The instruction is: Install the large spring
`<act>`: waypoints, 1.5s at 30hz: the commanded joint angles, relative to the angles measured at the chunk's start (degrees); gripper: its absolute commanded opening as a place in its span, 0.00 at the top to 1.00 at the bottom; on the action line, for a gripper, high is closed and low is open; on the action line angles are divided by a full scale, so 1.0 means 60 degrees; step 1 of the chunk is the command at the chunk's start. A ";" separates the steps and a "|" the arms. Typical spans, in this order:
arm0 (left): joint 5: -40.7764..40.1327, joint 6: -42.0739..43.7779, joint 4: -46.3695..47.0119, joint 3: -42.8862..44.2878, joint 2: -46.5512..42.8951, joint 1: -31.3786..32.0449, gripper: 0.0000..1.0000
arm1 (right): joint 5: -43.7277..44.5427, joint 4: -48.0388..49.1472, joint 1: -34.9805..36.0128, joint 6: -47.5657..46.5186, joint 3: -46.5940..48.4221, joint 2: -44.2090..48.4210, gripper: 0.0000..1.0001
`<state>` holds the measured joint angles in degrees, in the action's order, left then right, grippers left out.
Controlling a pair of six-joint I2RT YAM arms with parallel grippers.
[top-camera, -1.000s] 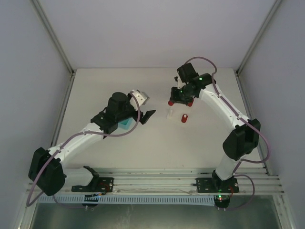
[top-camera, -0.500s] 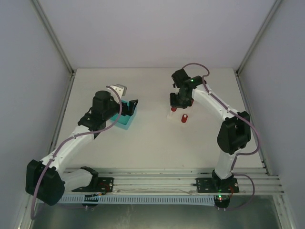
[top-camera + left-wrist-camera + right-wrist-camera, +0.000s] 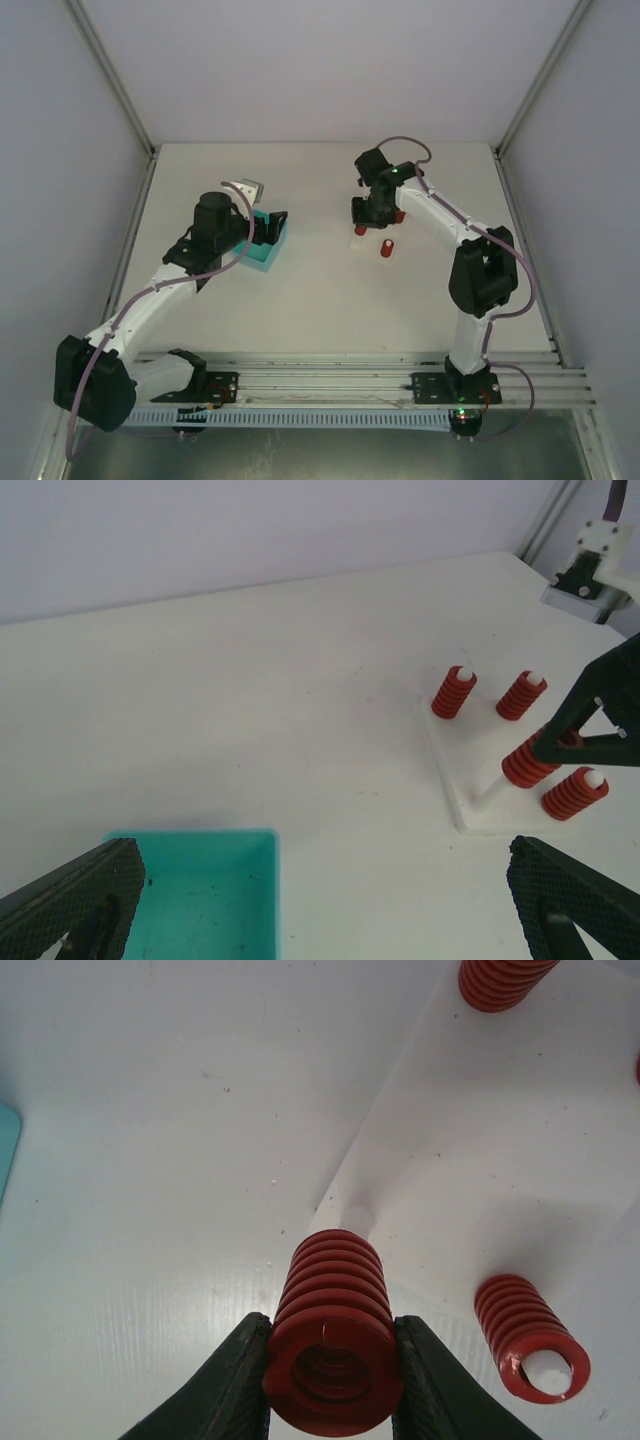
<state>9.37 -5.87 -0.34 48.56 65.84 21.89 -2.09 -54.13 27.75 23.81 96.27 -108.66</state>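
Observation:
My right gripper [image 3: 333, 1385] is shut on the large red spring [image 3: 333, 1330]. It holds the spring over a white peg [image 3: 355, 1222] at the near corner of the white base plate [image 3: 480, 1170]. In the left wrist view the held spring [image 3: 527, 763] sits on the upper part of that peg [image 3: 492, 795], whose lower part shows bare. Three other red springs [image 3: 453, 692] stand on pegs on the plate. My left gripper [image 3: 322, 890] is open and empty, above the edge of a teal bin [image 3: 200, 890]. From above, the right gripper [image 3: 368, 215] is over the plate [image 3: 358, 240].
The teal bin [image 3: 268, 255] lies left of centre under my left gripper [image 3: 270, 230]. A red spring [image 3: 386, 247] stands just right of the plate's near corner. Grey walls close the table at the back and sides.
My left arm swung back left off the table's middle and now hovers at the teal bin. My right gripper moved down with the spring, onto the plate's near peg.

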 commanded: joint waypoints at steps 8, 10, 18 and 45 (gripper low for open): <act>-0.0319 -0.0148 0.0034 -0.0073 -0.0244 -0.0140 0.01 | 0.0091 0.0404 0.0114 -0.0156 -0.0038 -0.0898 0.89; -0.0333 -0.0201 0.0055 -0.0062 -0.0202 -0.0168 0.01 | 0.0137 0.0620 0.0121 -0.0176 -0.0091 -0.1057 0.80; -0.0291 -0.0610 0.0626 -0.0392 -0.0163 -0.0326 0.01 | 0.0320 0.0625 0.0106 -0.0179 -0.0106 -0.0726 0.40; -0.1739 0.0494 0.8300 -0.4458 0.1621 -0.3988 0.01 | 0.2982 0.8986 -0.3446 -0.4399 -0.7668 0.4691 0.01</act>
<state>-0.43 -2.35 38.87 23.09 72.36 -0.21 14.68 -12.71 9.21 4.05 53.91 -79.81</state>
